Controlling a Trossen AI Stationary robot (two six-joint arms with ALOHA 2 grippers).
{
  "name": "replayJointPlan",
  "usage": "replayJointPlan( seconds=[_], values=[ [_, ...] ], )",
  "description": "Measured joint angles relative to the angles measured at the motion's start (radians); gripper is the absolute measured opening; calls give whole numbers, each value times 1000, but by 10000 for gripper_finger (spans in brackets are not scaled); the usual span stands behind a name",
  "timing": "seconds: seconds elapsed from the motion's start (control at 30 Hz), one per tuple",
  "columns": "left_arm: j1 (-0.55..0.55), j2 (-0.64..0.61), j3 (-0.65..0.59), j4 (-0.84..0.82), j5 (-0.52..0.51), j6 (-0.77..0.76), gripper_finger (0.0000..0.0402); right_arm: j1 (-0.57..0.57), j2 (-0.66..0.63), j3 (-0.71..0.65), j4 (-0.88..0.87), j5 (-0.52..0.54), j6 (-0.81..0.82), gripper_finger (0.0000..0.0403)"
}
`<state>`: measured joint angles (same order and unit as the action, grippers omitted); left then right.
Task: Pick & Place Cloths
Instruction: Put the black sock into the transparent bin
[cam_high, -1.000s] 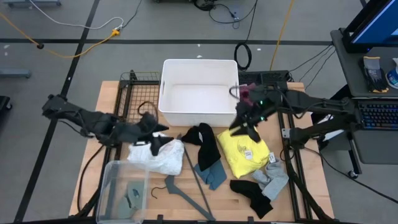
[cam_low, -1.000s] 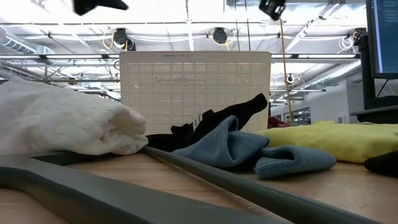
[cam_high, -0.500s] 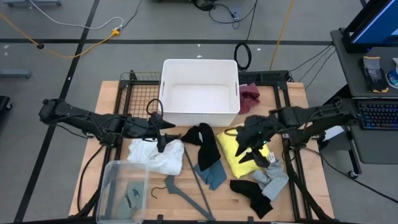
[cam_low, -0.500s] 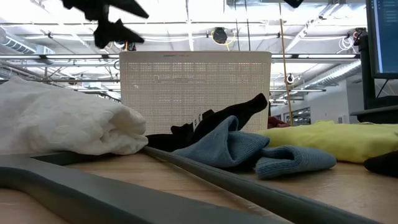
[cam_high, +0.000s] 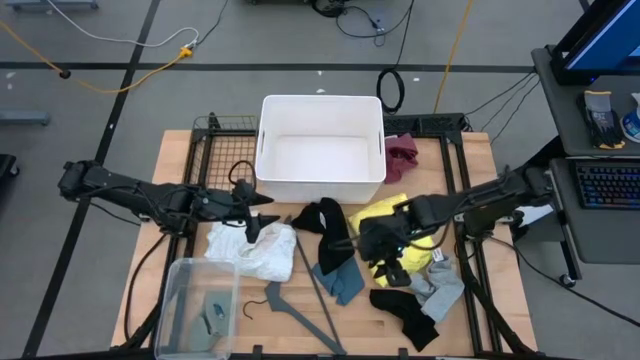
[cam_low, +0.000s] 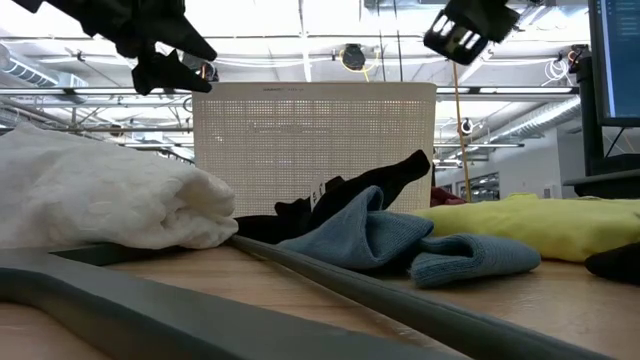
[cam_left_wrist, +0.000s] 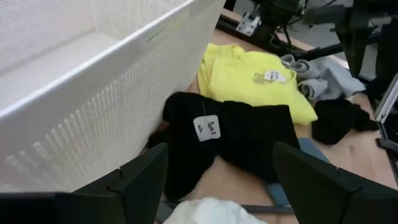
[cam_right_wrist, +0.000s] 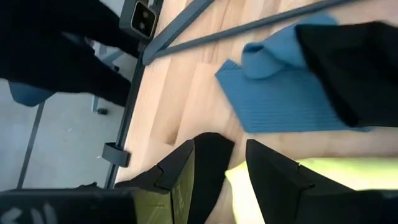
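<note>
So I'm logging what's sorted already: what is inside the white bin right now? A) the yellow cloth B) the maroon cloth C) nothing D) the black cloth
C: in the high view the white bin shows only its bare white floor, while the maroon cloth lies just outside its right wall, and the yellow cloth and black cloth lie on the table in front of it.

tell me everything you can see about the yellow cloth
The yellow cloth is a bright yellow, soft knit garment lying flat and slightly rumpled on the wooden table, right of the white bin. A small white tag sits on its top face. The black cloth meets one edge, the grey cloth another. The right claw hovers over it, hiding part.
</note>
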<state>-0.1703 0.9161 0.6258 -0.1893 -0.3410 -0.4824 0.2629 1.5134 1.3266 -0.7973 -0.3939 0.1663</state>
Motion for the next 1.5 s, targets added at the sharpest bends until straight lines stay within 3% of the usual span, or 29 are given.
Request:
replayJointPlan(
  seconds=[0.7, 1.1, 1.5],
  values=[
    [0, 0, 0, 15, 0, -2, 294, 179, 21, -28, -79, 53, 475, 137],
    [0, 0, 0, 15, 0, 2, 294, 334, 21, -106, 58, 82, 788, 137],
    [0, 0, 0, 15, 0, 3, 294, 348, 21, -176, 99, 134, 763, 108]
  ],
)
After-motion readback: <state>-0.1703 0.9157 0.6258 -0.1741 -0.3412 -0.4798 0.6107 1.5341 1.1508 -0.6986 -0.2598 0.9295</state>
